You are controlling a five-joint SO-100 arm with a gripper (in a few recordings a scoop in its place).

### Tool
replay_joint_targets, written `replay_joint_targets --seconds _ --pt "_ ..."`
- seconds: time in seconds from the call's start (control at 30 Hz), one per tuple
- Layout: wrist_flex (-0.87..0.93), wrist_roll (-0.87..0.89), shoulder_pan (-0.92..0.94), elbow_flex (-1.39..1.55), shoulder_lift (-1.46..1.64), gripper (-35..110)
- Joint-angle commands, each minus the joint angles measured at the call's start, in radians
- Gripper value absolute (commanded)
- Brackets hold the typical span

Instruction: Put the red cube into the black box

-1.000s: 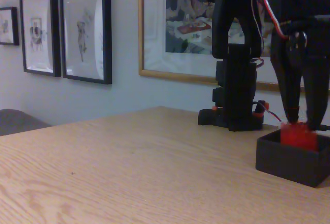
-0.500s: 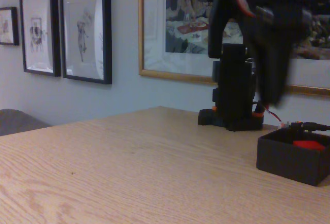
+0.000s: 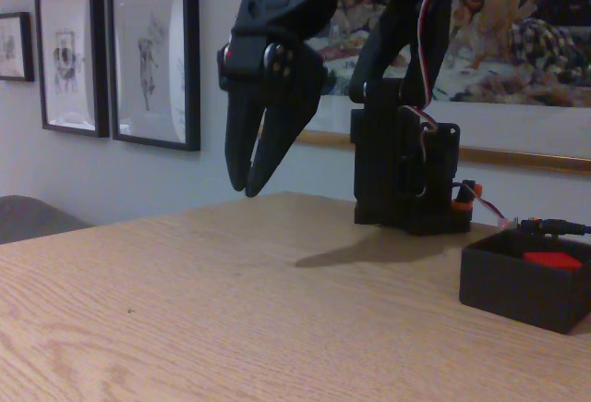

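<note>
cube is in the box, task looks done

fixed view: the red cube (image 3: pixel 552 260) sits inside the black box (image 3: pixel 519 284) at the right edge of the wooden table (image 3: pixel 231 300). only the cube's top pokes above the box's near wall, so it appears fully down in the compartment, not perched on the rim. can't tell exactly where in the box it rests since the wall hides the rest.

the gripper (image 3: pixel 247 188) hangs over the middle of the table, well apart from the box and to its left in this view, tips pointing down and clear of the surface. fingers are drawn nearly together at the tips with nothing between them; reads as closed and empty, though from this angle i can't rule out a slim gap. its shadow falls on the table between it and the robot base (image 3: pixel 411 180), which stands at the back to the left of the box.

background is framed pictures (image 3: pixel 152 55) on the wall, nothing else on the table near the box.

judgement: placement is complete, cube released and contained, claw clear of the box. nothing left for the task itself, at most parking the arm. no obvious risk: the cube is not leaning on the rim.
</note>
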Motion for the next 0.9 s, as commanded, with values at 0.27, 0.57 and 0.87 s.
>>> replay_joint_targets --seconds 0.27,0.57,0.87 --pt "-0.005 0.014 0.035 0.199 0.281 0" --pt "0.011 0.012 0.025 0.311 0.445 -2" --pt "-0.035 0.009 0.028 0.353 0.437 -2"
